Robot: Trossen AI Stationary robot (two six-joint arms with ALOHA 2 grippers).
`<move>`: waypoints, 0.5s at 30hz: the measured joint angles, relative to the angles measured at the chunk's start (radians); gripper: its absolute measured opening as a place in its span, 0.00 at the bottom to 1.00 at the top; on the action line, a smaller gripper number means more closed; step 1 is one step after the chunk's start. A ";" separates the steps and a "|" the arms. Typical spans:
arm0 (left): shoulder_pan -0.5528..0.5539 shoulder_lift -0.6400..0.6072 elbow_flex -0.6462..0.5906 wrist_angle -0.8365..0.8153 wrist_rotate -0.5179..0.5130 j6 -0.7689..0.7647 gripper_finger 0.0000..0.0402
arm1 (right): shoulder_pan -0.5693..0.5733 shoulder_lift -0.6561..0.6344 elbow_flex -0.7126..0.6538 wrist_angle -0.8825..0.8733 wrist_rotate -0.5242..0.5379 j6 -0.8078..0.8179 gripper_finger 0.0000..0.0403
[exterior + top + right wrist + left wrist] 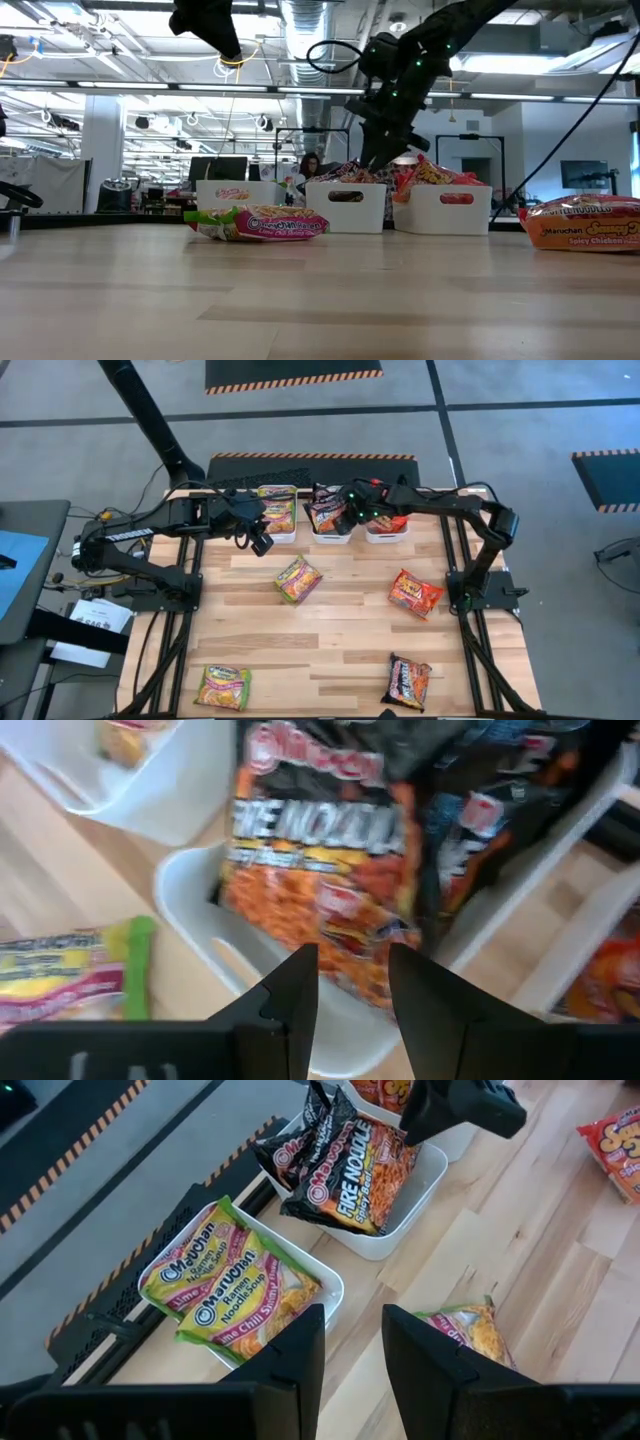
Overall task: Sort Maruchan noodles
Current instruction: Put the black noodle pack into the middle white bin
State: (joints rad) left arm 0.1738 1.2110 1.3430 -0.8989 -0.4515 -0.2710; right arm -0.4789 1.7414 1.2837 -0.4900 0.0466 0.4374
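Three white bins stand along the far edge. The left bin (277, 512) holds green-yellow Maruchan packets (232, 1285), the middle bin (331, 522) dark ones (345, 1165), and the right bin (386, 528) red-orange ones. Loose packets lie flat on the table: a green one (298, 579), a red one (415, 593), another green one (223, 686) and a dark one (407, 680). My left gripper (353, 1350) hovers open by the left bin's near side, holding nothing. My right gripper (353, 980) is partly closed above the middle bin, over a dark packet (320, 850) leaning in it.
The bins sit close together at the far edge (350, 205). The table's middle, between the loose packets, is bare wood (350, 620). Both arms reach in from the sides near the far edge. A person shows far off in the room behind the bins (308, 165).
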 joint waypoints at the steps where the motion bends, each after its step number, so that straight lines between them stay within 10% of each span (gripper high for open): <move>1: 0.000 0.000 0.000 0.000 0.000 0.000 0.23 | -0.002 0.000 -0.001 -0.009 0.006 0.000 0.37; 15: 0.000 0.000 0.000 0.000 -0.001 0.005 0.23 | 0.027 0.109 0.002 -0.003 -0.019 0.033 0.37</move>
State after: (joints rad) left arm 0.1738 1.2110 1.3430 -0.8989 -0.4522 -0.2657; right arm -0.4517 1.8503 1.2854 -0.4934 0.0280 0.4706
